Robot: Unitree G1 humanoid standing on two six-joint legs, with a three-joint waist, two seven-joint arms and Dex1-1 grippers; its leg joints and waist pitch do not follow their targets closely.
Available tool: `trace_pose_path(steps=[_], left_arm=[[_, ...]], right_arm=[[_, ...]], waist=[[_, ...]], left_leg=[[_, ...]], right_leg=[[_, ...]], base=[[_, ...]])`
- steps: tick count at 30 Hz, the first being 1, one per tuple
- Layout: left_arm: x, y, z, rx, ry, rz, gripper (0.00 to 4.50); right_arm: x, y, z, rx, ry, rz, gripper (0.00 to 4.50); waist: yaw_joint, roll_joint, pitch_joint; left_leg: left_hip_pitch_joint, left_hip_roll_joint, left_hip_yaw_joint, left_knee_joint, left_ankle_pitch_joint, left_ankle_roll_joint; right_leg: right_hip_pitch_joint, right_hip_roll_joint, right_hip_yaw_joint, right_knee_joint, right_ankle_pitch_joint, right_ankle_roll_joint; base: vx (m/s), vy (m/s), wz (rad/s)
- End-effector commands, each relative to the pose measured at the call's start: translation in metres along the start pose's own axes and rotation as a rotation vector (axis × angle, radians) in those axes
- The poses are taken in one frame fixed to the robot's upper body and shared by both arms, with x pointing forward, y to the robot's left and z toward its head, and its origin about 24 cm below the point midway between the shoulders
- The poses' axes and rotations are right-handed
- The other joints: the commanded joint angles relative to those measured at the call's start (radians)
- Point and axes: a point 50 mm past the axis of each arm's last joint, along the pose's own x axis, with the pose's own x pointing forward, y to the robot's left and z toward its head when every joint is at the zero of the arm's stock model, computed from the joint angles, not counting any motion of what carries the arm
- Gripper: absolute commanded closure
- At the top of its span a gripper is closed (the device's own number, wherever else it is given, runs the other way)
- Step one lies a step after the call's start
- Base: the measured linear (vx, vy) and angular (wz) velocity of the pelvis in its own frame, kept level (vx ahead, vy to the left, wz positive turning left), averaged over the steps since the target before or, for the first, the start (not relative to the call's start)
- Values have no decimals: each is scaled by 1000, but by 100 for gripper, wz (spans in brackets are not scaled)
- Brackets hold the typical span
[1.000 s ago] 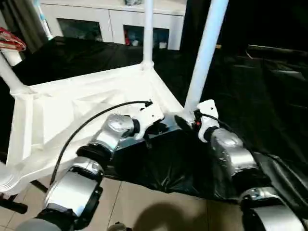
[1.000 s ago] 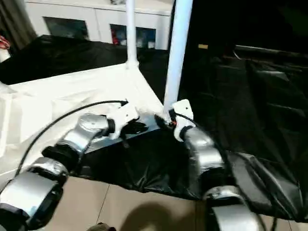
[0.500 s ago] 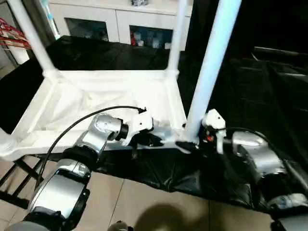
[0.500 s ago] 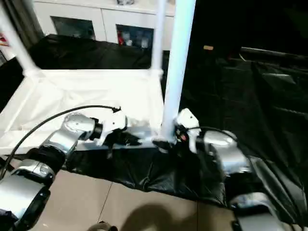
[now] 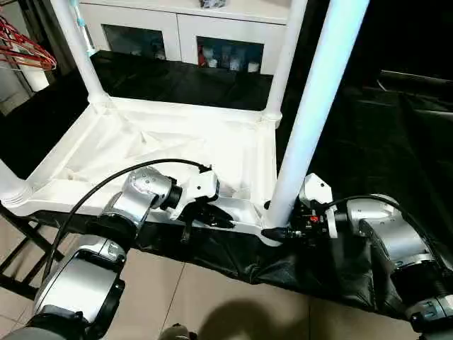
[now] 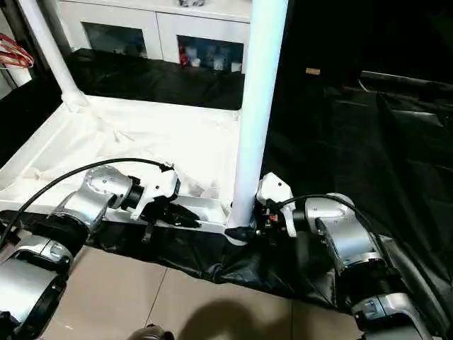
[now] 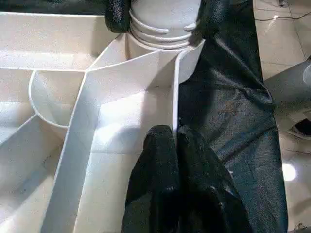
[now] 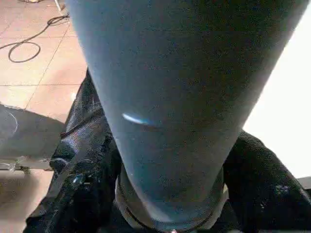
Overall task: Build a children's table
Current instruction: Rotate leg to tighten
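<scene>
Altogether we count one white table top (image 5: pixel 177 145), lying upside down across the middle left of the frame with its ribbed underside up, and four legs standing from its corners: the near leg (image 5: pixel 311 113) at centre right, a far leg (image 5: pixel 283 64) at upper centre, another far leg (image 5: pixel 76 49) at upper left, and the stub of a fourth leg (image 5: pixel 8 185) at the left edge. We have two grippers at work. Our left gripper (image 7: pixel 176 132) has its two black fingers pressed together on the thin outer wall of the top, just beside the corner socket (image 7: pixel 163 29). Our right gripper (image 5: pixel 272 228) is clamped round the base of the near leg, one finger (image 8: pixel 252 179) on each side of it, right where it enters the socket. Around us, a black sheet (image 5: pixel 368 134) covers the surface under the table, a white cabinet (image 5: pixel 184 35) with two glass doors stands along the top of the frame, red hangers (image 5: pixel 25 53) show at upper left, and tan floor tiles (image 5: pixel 212 297) run along the bottom. The near leg hides part of the sheet behind it.
</scene>
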Motion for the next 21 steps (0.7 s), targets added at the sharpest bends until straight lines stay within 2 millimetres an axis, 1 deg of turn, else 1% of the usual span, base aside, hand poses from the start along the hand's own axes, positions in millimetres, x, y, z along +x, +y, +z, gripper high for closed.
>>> trace_pose_path(steps=[1, 2, 3, 4, 5, 6, 7, 8, 9, 10, 11, 12, 13, 15, 16, 17, 18, 19, 20, 21], left_arm=[[7, 11, 19, 50, -71, 123, 450], [7, 11, 19, 50, -71, 124, 450], [10, 14, 20, 42, -69, 166, 450], [11, 16, 21, 36, -67, 188, 450], [13, 17, 22, 33, -67, 213, 450], [15, 19, 23, 28, -67, 230, 450], [20, 21, 25, 22, -64, 266, 450], [20, 21, 25, 21, -64, 268, 450], [26, 24, 28, 9, -57, 304, 450], [30, 26, 30, -1, -58, 335, 450], [30, 26, 30, -1, -58, 335, 450], [39, 29, 36, -18, -74, 368, 450], [43, 30, 39, -21, -77, 388, 450], [49, 31, 44, -28, -88, 411, 450], [52, 31, 46, -29, -92, 418, 450], [56, 32, 49, -28, -93, 429, 450], [60, 32, 51, -26, -93, 437, 450], [63, 32, 53, -25, -93, 457, 450], [65, 33, 54, -23, -93, 471, 450], [66, 33, 55, -22, -91, 474, 450]], right_arm=[[22, 14, -3, 23, -24, 70, 181], [22, 14, -3, 23, -24, 70, 185], [24, 12, -4, 36, -41, 12, 187], [25, 10, -5, 43, -50, -20, 187], [27, 7, -6, 55, -58, -73, 189], [29, 4, -6, 65, -64, -121, 190], [32, -2, -8, 90, -69, -215, 192], [33, -3, -8, 92, -69, -224, 192], [37, -9, -10, 128, -72, -337, 193], [41, -13, -11, 153, -79, -403, 193], [41, -13, -11, 154, -79, -405, 193], [47, -19, -12, 220, -91, -514, 193], [51, -21, -11, 249, -98, -561, 193], [57, -26, -11, 292, -91, -655, 193], [60, -28, -11, 303, -81, -690, 193], [66, -30, -9, 315, -84, -733, 193], [70, -32, -7, 322, -89, -763, 193], [75, -33, -4, 324, -96, -790, 193], [79, -33, -1, 324, -102, -806, 193], [82, -34, 0, 325, -108, -815, 193]], waist=[[-1, -11, -70], [-1, -11, -70], [-2, -12, -67], [-2, -10, -66], [-3, -12, -64], [-7, -17, -62], [-12, -14, -60], [-14, -14, -60], [-18, -14, -58], [-24, -14, -57], [-26, -14, -58], [-29, -12, -58], [-35, -13, -59], [-40, -13, -61], [-42, -1, -63], [-44, -4, -64], [-46, -6, -67], [-48, 2, -70], [-48, 0, -70], [-49, 0, -71]], left_leg=[[19, 59, -24, -63, -139, 78], [19, 59, -24, -63, -139, 78], [19, 58, -24, -64, -155, 69], [22, 59, -24, -65, -163, 64], [21, 58, -25, -67, -177, 54], [20, 56, -26, -70, -189, 45], [23, 56, -27, -73, -207, 31], [25, 54, -28, -73, -216, 25], [25, 54, -30, -76, -227, 15], [24, 53, -33, -80, -237, 6], [27, 54, -32, -80, -239, 3], [29, 53, -31, -78, -241, 1], [29, 53, -33, -80, -239, -3], [26, 52, -32, -79, -221, -3], [25, 50, -32, -77, -205, 1], [25, 49, -29, -76, -198, 5], [23, 49, -30, -75, -183, 6], [23, 49, -29, -74, -167, 7], [21, 49, -29, -73, -159, 7], [19, 48, -28, -72, -147, 16]], right_leg=[[49, -102, 52, -65, -89, -227], [49, -102, 52, -65, -89, -227], [48, -102, 53, -71, -130, -219], [44, -103, 53, -73, -148, -217], [46, -104, 52, -78, -188, -209], [47, -104, 51, -82, -234, -195], [42, -108, 53, -89, -287, -182], [41, -106, 52, -91, -310, -176], [42, -107, 53, -94, -347, -165], [44, -107, 51, -98, -366, -156], [42, -107, 53, -97, -365, -156], [40, -107, 55, -99, -358, -158], [40, -106, 55, -97, -344, -165], [42, -105, 55, -93, -308, -172], [44, -105, 55, -89, -263, -184], [44, -103, 56, -90, -247, -185], [46, -102, 56, -84, -207, -193], [46, -100, 56, -81, -161, -200], [48, -100, 56, -77, -133, -206], [51, -99, 55, -73, -93, -215]], base=[[0, 0, 0], [0, 0, 0], [0, 0, 0], [0, 0, 0], [0, 0, 0], [0, 0, 0], [0, 0, 0], [0, 0, 0], [0, 0, 0], [0, 0, 0], [0, 0, 0], [0, 0, 0], [0, 0, 0], [0, 0, 0], [0, 0, 0], [0, 0, 0], [0, 0, 0], [0, 0, 0], [0, 0, 0], [0, 0, 0]])
